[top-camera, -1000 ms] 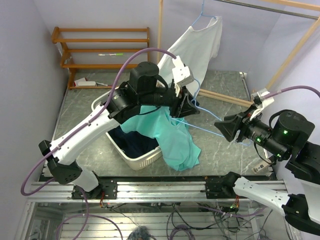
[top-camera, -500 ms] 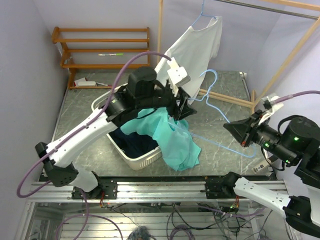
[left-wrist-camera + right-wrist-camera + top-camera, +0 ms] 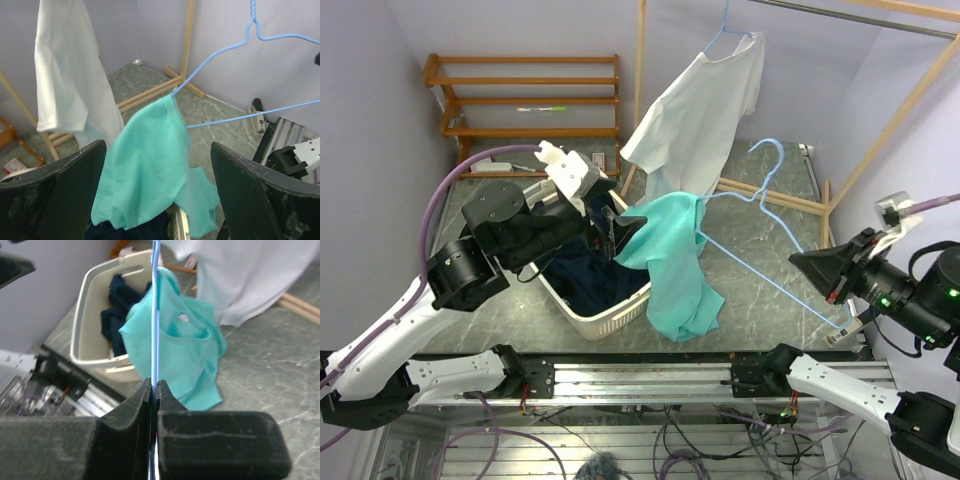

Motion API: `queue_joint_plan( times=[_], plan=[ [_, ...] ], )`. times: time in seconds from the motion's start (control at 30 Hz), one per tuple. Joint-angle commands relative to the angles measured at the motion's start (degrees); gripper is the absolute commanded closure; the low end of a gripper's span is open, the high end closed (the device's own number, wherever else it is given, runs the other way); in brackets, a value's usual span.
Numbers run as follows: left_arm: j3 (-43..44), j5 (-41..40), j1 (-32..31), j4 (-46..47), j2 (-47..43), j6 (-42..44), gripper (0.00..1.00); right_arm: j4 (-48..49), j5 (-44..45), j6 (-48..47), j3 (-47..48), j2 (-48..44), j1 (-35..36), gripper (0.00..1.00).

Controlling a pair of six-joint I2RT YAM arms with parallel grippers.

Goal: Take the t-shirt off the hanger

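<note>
Most of teal t-shirt (image 3: 672, 262) off blue hanger (image 3: 775, 245); one corner snagged on hanger tip, rest draped over basket (image 3: 603, 317) rim. Right hand (image 3: 154, 390) clenched on hanger wire; left hand (image 3: 157, 172) released, empty. Left: free the last corner.

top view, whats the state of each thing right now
teal shirt: one corner hooked on the hanger's end, the rest draped over the basket rim
blue hanger: off the rail, clamped at one end
white shirt: hanging on the rail
basket: upright, dark clothes inside
left end effector: open, holding nothing
right end effector: shut on the hanger wire
</note>
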Motion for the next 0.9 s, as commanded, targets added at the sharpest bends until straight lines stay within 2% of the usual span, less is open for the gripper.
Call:
queue_joint_plan(
  times=[0.0, 0.13, 0.43, 0.53, 0.67, 0.87],
  plan=[
    [-4.9, -4.8, -0.2, 2.1, -2.0, 0.1, 0.04, -3.0, -14.6, -0.2, -1.7, 4.9, -0.3, 1.00],
    [-7.0, -4.7, -0.2, 0.9, -2.4, -0.2, 0.06, -5.5, -10.8, -0.7, -2.2, 7.5, -0.5, 1.00],
    [-10.2, -5.7, -0.2, -0.8, -3.7, -0.6, 0.09, -8.1, -2.0, 0.4, 12.7, 11.6, -0.4, 1.00],
    [-10.8, -7.4, -0.2, -1.1, -4.0, -0.4, 0.09, -8.0, -2.2, 0.9, 15.2, 12.1, -0.5, 1.00],
    [-11.4, -8.1, -0.2, -0.7, -3.8, -0.4, 0.09, -7.1, 1.7, 2.3, 16.8, 10.6, -0.5, 1.00],
    [-13.5, -3.9, -0.1, 1.8, -1.8, -1.7, 0.08, -3.1, -2.3, 2.6, 14.9, 7.8, -0.5, 1.00]
  ],
)
